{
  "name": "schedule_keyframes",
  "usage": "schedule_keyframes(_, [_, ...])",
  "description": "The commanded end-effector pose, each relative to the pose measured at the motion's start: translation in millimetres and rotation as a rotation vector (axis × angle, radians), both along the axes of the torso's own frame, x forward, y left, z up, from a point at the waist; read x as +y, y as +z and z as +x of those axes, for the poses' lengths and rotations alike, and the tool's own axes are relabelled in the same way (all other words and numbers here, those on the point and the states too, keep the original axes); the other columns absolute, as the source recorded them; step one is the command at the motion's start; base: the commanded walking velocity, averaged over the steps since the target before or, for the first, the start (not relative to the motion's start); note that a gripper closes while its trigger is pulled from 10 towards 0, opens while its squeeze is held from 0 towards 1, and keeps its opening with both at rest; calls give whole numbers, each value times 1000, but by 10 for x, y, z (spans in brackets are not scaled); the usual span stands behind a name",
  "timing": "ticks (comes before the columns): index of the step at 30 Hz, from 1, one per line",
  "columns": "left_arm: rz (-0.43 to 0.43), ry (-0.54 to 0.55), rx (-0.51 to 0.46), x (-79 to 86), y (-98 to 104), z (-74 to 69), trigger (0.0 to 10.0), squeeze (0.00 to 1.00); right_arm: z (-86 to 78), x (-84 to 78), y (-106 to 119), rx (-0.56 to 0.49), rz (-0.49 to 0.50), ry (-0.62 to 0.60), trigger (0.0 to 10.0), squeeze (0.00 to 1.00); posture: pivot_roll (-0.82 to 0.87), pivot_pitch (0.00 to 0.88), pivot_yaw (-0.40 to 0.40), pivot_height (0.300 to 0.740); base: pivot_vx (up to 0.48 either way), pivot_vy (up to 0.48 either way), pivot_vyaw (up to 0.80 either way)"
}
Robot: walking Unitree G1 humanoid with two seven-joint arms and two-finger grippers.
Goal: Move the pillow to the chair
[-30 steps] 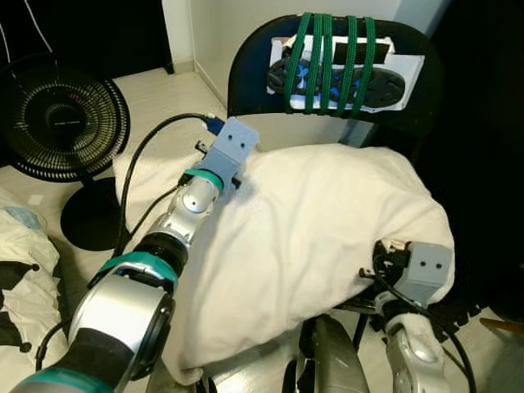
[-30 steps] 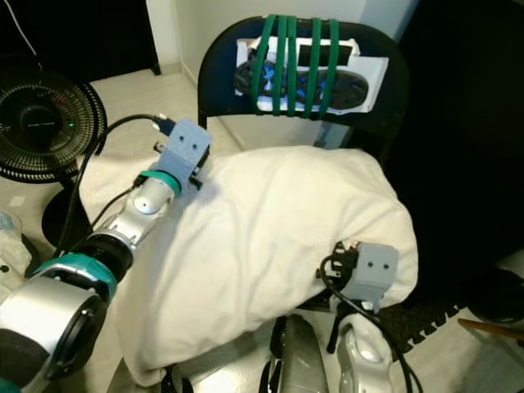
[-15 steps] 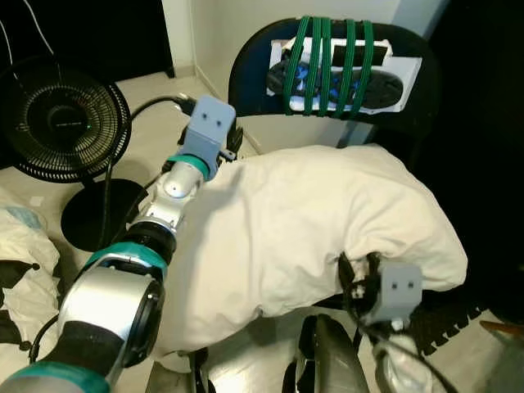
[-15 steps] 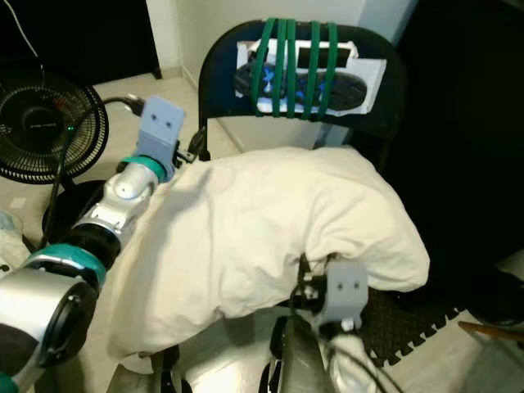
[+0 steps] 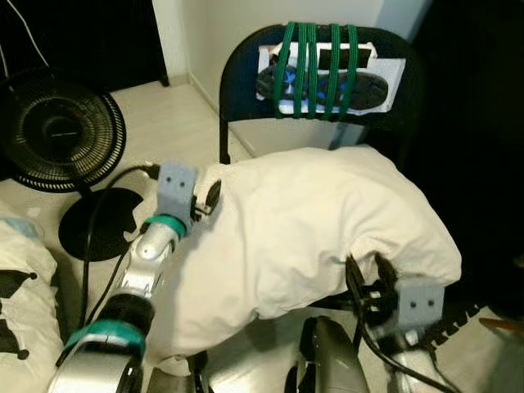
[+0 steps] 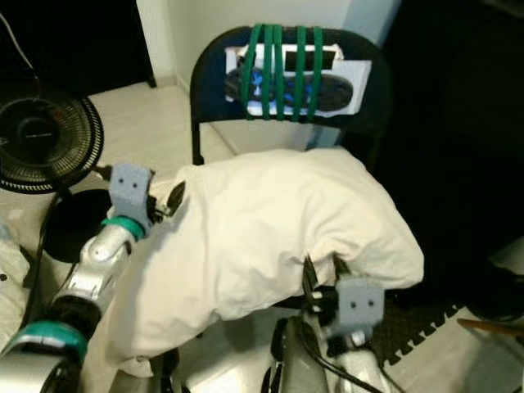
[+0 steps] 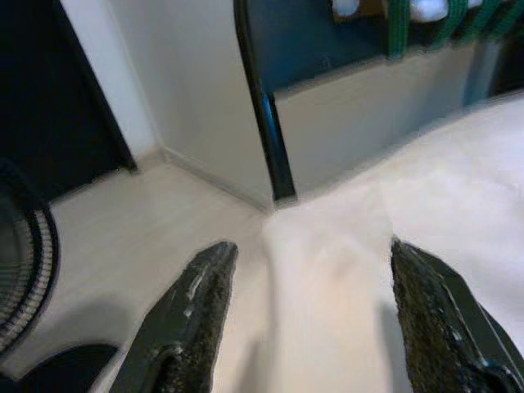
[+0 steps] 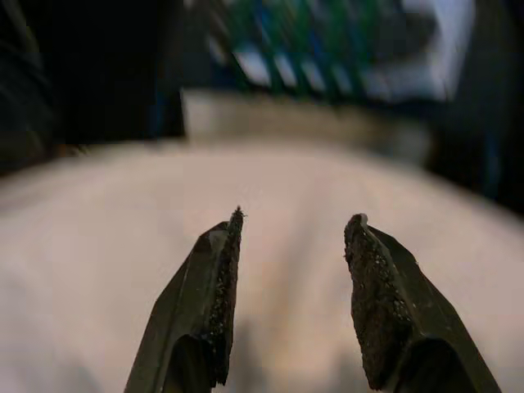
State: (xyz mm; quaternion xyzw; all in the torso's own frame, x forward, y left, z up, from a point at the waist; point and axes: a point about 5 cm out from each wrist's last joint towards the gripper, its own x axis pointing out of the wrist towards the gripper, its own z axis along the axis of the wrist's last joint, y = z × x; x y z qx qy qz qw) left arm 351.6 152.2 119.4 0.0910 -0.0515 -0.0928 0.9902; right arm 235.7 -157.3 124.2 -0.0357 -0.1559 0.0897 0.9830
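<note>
The large white pillow (image 5: 303,233) lies on the seat of the black chair (image 5: 244,78), bulging over its front and left side. Green straps (image 5: 319,57) bind a flat device to the backrest. My left gripper (image 5: 209,195) is at the pillow's left corner, fingers open; in the left wrist view that corner (image 7: 327,270) sits between the spread fingers (image 7: 196,303). My right gripper (image 5: 367,270) stands open under the pillow's front right edge, and the right wrist view shows the pillow (image 8: 286,188) just beyond its fingertips (image 8: 221,270).
A black floor fan (image 5: 57,123) with a round base (image 5: 98,225) stands to the left. White bedding (image 5: 20,286) lies at the lower left. Black foam matting (image 5: 458,315) covers the floor at the lower right, beside a dark wall.
My left arm came off the pillow's top and dropped back to its left corner. The right gripper moved from the pillow's right side to under its front edge. The pillow settled further onto the seat.
</note>
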Motion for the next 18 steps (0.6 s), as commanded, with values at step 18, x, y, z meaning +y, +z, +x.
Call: schedule_keyframes(18, [-43, 194, 9, 274, -142, -567, 10000, 0, 590, 81, -235, 252, -21, 84, 10000, 0, 135, 18, -118, 588, 0, 0, 0])
